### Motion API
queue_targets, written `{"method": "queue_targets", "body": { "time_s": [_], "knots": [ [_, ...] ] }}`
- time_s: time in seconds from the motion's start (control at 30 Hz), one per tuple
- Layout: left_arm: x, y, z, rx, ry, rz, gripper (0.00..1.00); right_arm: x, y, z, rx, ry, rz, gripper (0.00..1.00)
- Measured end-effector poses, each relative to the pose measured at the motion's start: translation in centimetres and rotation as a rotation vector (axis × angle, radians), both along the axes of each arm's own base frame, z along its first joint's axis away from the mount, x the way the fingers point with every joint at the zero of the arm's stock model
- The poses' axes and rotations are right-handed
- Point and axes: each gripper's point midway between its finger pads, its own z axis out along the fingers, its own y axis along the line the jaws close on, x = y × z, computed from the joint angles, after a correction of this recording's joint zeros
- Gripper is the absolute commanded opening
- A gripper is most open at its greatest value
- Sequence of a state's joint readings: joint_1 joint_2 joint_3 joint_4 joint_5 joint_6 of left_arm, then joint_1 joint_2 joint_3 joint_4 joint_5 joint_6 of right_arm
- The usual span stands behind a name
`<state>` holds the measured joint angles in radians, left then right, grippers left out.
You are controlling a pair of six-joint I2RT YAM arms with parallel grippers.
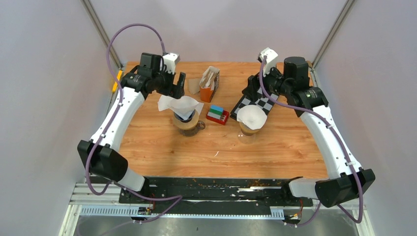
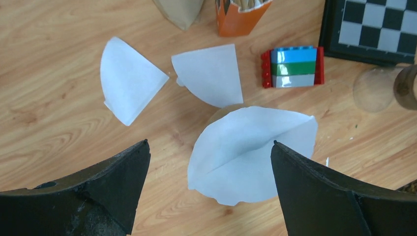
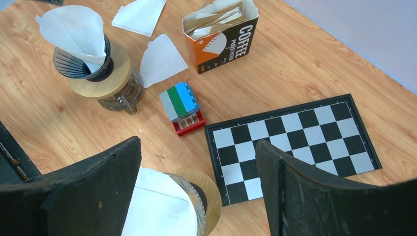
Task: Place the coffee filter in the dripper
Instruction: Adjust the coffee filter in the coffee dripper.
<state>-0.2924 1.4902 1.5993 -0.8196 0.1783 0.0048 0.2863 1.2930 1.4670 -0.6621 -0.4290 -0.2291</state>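
Left claw (image 2: 209, 143) is noted spread and empty directly above the coffee filter (image 2: 246, 152), which sits flared in the left dripper (image 3: 66, 64); right claw (image 3: 197, 141), likewise spread, is held over a second filter (image 3: 157, 206) in the right dripper (image 3: 211, 191).

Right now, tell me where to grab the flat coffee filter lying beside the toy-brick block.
Take the coffee filter by its wide curved rim, coming straight down. It lies flat on the table, so no side face is exposed; the layered rim probably lifts easiest.
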Motion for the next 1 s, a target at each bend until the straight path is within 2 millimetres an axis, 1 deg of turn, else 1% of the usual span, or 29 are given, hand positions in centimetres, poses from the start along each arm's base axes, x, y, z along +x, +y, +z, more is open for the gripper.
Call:
{"method": "queue_targets", "body": {
  "time_s": [0.17, 0.4, 0.57, 0.73, 1.0],
  "knots": [
    [-0.4, 0.2, -3.8, 0.058, 0.093, -0.041, 1.0, 0.1, 0.2, -0.3, 0.003, -0.008, 0.006, 0.86],
    [-1.3, 0.1, -7.3, 0.081, 0.184, -0.075, 1.0, -0.3, 0.1, -2.0, -0.006, 0.021, 0.006, 0.86],
    [-2.8, -0.1, -9.7, 0.071, 0.257, -0.1, 1.0, -0.6, 0.0, -2.7, -0.01, 0.031, 0.005, 0.86],
    [-3.6, -0.4, -10.7, 0.055, 0.291, -0.119, 1.0, -0.6, 0.0, -2.6, -0.008, 0.024, 0.005, 0.86],
    [-3.3, -0.5, -10.6, 0.05, 0.278, -0.121, 1.0, -0.6, 0.0, -3.1, -0.01, 0.032, 0.005, 0.86]
  ]
}}
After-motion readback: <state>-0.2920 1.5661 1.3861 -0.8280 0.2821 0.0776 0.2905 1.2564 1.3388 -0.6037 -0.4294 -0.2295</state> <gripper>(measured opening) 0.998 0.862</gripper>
